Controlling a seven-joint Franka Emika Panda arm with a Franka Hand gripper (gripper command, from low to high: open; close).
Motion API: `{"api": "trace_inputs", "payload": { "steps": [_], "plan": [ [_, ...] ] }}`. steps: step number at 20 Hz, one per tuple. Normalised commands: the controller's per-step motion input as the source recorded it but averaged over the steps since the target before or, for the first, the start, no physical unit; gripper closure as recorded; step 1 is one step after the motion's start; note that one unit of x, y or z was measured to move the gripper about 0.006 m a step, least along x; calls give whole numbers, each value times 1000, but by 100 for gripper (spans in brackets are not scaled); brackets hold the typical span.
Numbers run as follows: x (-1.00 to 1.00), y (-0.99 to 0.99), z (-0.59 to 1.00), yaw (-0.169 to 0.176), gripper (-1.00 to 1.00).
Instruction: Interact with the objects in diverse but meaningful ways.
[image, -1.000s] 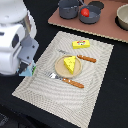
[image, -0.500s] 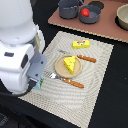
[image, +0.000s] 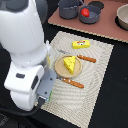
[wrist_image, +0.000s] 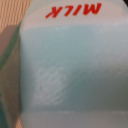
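Pale blue milk carton (wrist_image: 70, 65) filling nearly the whole wrist view, red lettering "MILK" along one edge and read upside down from the camera, faces smooth and faintly mottled; so close to the lens as to suggest a carton at or between the fingers, probably for a lift or a reposition. Fingers themselves not distinguishable there, and gripper's grey body visible at the low end of the white arm (image: 25, 55) in the exterior view, but jaws partly open and most likely closed on the carton. Carton mostly concealed in the exterior view, presumably under the arm's low end over the near corner of the ribbed beige placemat (image: 95, 85). Elsewhere on the mat: yellow holed cheese wedge (image: 69, 64) centred on the round tan plate (image: 59, 70), as if served; orange-handled knife (image: 86, 58) and fork (image: 71, 82) just beside the plate; yellow red-marked packet (image: 81, 44) beyond. Red tomato (image: 85, 12) well apart, in a dark pan on the far brown surface.
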Motion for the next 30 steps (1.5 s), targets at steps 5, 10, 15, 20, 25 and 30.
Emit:
{"api": "trace_inputs", "payload": {
  "steps": [5,10,15,20,25,30],
  "plan": [
    [565,281,978,-16,-100],
    [502,430,1000,0,-100],
    [448,682,872,6,-100],
    [297,794,344,51,-100],
    [213,805,89,52,-100],
    [180,795,2,48,-100]
  ]
}}
